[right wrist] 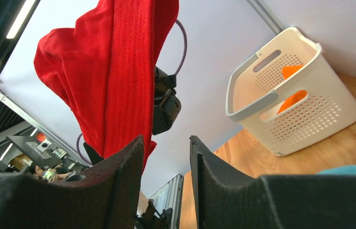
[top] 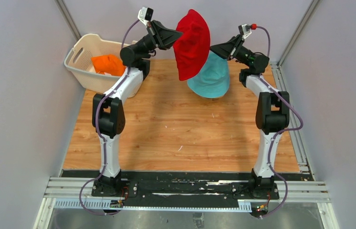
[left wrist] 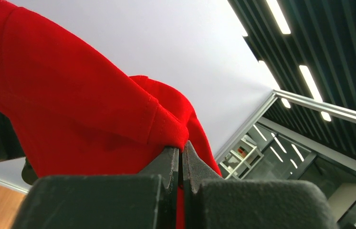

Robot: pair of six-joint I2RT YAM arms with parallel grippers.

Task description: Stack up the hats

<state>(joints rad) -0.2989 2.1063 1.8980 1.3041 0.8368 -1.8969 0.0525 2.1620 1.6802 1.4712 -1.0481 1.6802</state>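
Left gripper [left wrist: 182, 151] clamps red hat [top: 193, 43], right gripper [right wrist: 166, 141] half-open and empty; I'd lower it onto teal hat [top: 214, 78] at five o'clock.

Red hat [right wrist: 114, 71] above parted right claw [right wrist: 166, 143], white basket [right wrist: 319, 119] beyond.

Left arm [top: 111, 112] and right arm [top: 271, 112] lean inward, raised; left pincer [left wrist: 182, 151] clamped shut, right pincer [right wrist: 166, 139] gaping.
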